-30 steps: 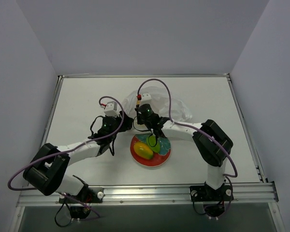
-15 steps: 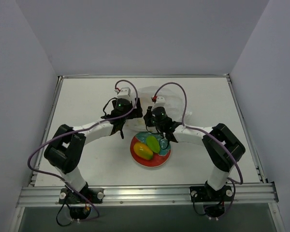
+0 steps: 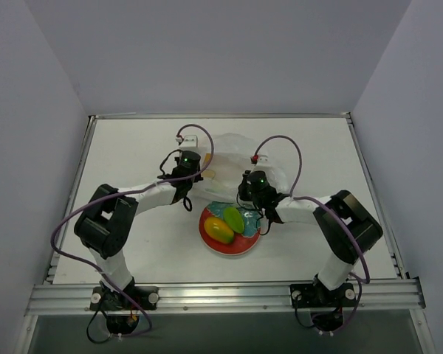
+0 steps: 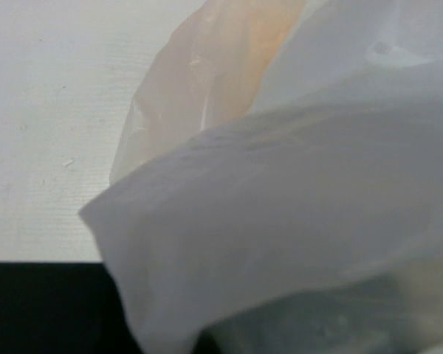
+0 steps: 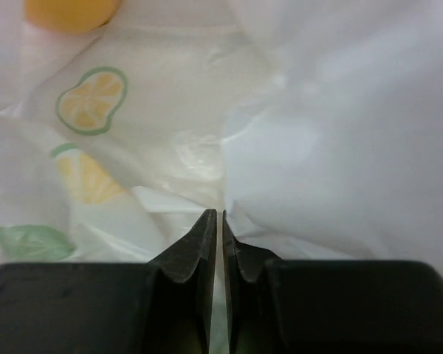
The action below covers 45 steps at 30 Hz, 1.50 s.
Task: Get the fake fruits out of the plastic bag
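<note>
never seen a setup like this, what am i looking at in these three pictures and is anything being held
Two robot arms are bolted to a table, each ending in a two-finger gripper. The wide picture looks down from above: the left arm and right arm reach toward a crinkly plastic bag. Before it sits a plate holding a yellow fruit and a green fruit. The other two pictures come from cameras on the wrists. The left one is filled by bag plastic, an orange shape showing through; that arm's fingers are hidden. The right gripper is closed against the bag; whether it pinches plastic is unclear.
</note>
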### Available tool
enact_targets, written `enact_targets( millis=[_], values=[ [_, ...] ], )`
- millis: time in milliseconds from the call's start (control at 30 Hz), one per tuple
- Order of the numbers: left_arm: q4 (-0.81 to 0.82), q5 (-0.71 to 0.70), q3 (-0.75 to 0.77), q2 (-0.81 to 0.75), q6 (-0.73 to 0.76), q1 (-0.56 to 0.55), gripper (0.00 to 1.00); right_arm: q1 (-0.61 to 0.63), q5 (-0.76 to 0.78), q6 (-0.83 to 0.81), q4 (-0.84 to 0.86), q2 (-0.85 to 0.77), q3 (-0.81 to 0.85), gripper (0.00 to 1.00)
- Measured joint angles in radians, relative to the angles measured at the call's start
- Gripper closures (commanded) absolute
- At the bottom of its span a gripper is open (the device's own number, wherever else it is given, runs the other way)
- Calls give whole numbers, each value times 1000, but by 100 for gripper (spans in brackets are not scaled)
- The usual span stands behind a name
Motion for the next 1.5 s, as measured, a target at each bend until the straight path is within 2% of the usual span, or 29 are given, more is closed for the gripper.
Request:
enact_targets(
  millis=[133,367,567,733,833,967,1067,1133,1233,1267,1300,1367,1400,1500],
  values=[
    [46,-5,-57,-33,-13,33,98,-42,37,8,-24,-40,-28,96],
    [105,6,-145,-93,-69,99,98,-34,99,22,-66,-145,-43,95],
    [207,124,-158,-133,-108,86,98,10,90,-35,-85,-203,-29,84],
    [224,192,-156,-134,-109,70,98,78,23,-93,-59,-184,42,82],
    [193,205,-134,-152,-97,67,98,71,6,-105,-3,-138,70,82],
    [184,183,-118,-263,-36,33,98,52,2,-106,72,-44,73,81],
    [267,122,-179,-371,2,-39,98,40,3,-106,134,16,55,76],
    [354,98,-243,-377,3,-76,98,27,-5,-105,163,57,55,71],
    [438,77,-306,-283,0,-68,98,11,-24,-111,175,101,68,61],
    [439,73,-311,-227,0,-52,98,5,-29,-115,175,111,79,58],
    [435,71,-313,-173,0,-37,98,1,-34,-121,175,118,94,49],
    [423,71,-314,-95,0,-6,98,-4,-47,-137,180,129,127,44],
    [420,70,-314,-80,0,5,98,-7,-57,-142,187,131,139,36],
    [431,71,-302,-76,0,21,98,-9,-82,-159,215,147,171,27]
  ],
)
